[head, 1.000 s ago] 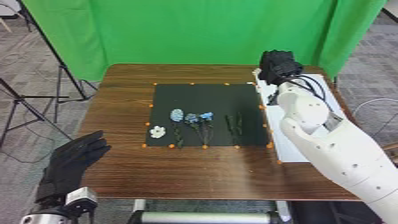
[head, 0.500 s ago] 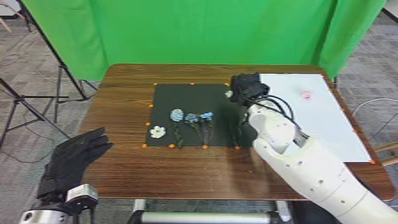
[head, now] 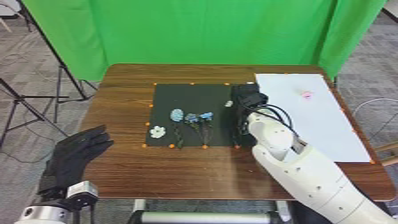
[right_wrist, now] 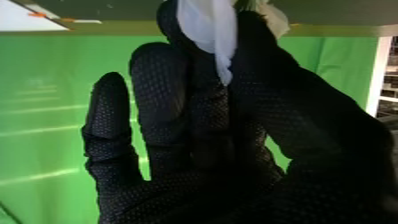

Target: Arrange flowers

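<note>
Your right hand pinches 1 white flower close to its petals, just left of the sheet. Keep that pinch light to spare the bloom; likely next, lay it gently on the dark mat and let go.

Lighting bright and even in head view; soft sheen on the counter toward its near edge. Wrist view: pale streaks across the green backdrop.
</note>
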Robot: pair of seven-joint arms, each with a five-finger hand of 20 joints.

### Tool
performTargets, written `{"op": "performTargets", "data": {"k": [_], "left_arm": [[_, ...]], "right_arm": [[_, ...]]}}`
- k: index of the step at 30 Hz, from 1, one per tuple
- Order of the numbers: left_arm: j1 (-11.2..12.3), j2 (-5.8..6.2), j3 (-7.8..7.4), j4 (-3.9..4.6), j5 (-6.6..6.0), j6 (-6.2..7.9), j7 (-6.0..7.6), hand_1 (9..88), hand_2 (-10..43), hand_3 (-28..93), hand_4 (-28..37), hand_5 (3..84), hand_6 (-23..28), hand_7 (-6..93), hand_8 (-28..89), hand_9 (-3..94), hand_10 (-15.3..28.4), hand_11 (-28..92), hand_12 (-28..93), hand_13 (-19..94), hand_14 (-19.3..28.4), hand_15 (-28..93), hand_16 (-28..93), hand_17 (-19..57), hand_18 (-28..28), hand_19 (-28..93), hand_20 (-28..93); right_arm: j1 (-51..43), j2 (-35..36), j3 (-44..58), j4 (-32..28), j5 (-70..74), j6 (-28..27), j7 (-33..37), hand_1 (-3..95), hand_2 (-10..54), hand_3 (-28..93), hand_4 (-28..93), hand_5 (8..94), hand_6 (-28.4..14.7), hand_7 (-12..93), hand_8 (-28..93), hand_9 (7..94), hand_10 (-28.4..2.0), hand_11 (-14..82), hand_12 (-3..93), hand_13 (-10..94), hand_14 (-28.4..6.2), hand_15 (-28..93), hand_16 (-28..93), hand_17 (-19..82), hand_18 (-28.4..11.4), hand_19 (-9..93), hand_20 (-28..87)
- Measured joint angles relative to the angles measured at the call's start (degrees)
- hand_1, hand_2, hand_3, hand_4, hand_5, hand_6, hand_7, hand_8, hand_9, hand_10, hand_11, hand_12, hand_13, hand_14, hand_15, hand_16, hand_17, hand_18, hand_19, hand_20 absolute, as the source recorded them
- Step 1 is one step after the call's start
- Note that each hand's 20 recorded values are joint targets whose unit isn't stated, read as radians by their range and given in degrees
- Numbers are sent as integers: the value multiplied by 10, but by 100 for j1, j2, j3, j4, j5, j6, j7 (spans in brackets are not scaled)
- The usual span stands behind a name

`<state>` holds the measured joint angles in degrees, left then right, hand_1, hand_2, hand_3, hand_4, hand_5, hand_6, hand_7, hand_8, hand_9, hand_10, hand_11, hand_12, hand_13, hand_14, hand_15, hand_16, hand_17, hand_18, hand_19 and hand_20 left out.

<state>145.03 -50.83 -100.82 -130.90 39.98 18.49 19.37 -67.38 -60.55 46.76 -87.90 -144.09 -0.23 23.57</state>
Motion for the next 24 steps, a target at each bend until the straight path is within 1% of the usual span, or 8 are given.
{"op": "performTargets", "data": {"k": [2, 6, 10, 14, 17, 19, 22, 24], "left_arm": [[-2, -1, -1, 1, 3, -2, -11, 274, 61, 831, -130, 465, 142, 146, -87, 395, 225, 370, 91, 294, 284, 609, -132, -97, 213, 563, 119], [0, -3, -1, 1, 3, -1, -14, 275, 61, 831, -130, 465, 142, 146, -87, 395, 225, 370, 91, 294, 284, 609, -132, -96, 212, 563, 120], [9, -3, -1, 1, 3, 2, 1, 276, 61, 831, -129, 465, 142, 147, -87, 395, 225, 371, 91, 294, 284, 609, -132, -96, 212, 563, 120], [26, -3, -1, 1, 2, 5, 9, 275, 61, 831, -128, 466, 142, 146, -87, 395, 224, 371, 91, 294, 284, 609, -133, -96, 212, 564, 120], [50, -3, -1, -2, 0, 10, 20, 275, 60, 831, -127, 465, 142, 147, -87, 395, 224, 371, 91, 294, 284, 610, -133, -96, 213, 564, 120], [68, -3, -1, -3, 0, 10, 23, 275, 60, 831, -127, 465, 141, 147, -87, 395, 224, 371, 91, 294, 284, 609, -133, -96, 213, 563, 120], [85, -3, -2, -3, 0, 10, 22, 275, 57, 833, -124, 465, 141, 147, -87, 395, 224, 370, 90, 294, 284, 610, -133, -96, 213, 563, 120], [100, -8, -5, -4, 3, 10, 21, 276, 56, 832, -122, 464, 140, 148, -87, 395, 224, 370, 91, 294, 284, 610, -133, -96, 212, 563, 120]], "right_arm": [[-27, -18, 33, -36, 40, -90, 0, 390, -95, 846, -283, 677, -11, 256, -48, 726, -114, 310, 261, 581, -99, 709, 244, 196, -237, 790, 354], [-65, -52, 121, -133, 141, -414, -2, 357, -95, 880, -282, 657, -15, 242, -140, 677, -136, 359, 210, 543, -117, 733, 216, 179, -242, 776, 364], [-66, -63, 172, -201, 169, -706, -3, 358, -95, 889, -282, 635, -24, 236, -145, 637, -147, 365, 203, 509, -127, 743, 211, 165, -246, 769, 370], [-51, -45, 176, -221, 172, -802, 5, 356, -95, 899, -282, 598, -36, 226, -144, 593, -164, 356, 195, 477, -143, 750, 203, 147, -254, 765, 377], [-30, -23, 191, -254, 201, -929, 24, 347, -95, 903, -283, 572, -50, 216, -138, 554, -177, 353, 196, 446, -165, 761, 189, 135, -259, 761, 385], [-3, -4, 202, -279, 231, -1059, 34, 326, -95, 905, -282, 553, -60, 207, -134, 523, -194, 343, 195, 420, -183, 769, 176, 116, -267, 754, 392], [25, 19, 259, -354, 354, -1266, 46, 260, -77, 894, -270, 544, -75, 190, -126, 506, -213, 337, 200, 394, -205, 782, 169, 93, -278, 737, 412], [31, 37, 319, -429, 509, -1375, 47, 234, -69, 888, -264, 535, -89, 169, -110, 490, -228, 329, 202, 369, -219, 786, 167, 83, -282, 715, 443]]}}
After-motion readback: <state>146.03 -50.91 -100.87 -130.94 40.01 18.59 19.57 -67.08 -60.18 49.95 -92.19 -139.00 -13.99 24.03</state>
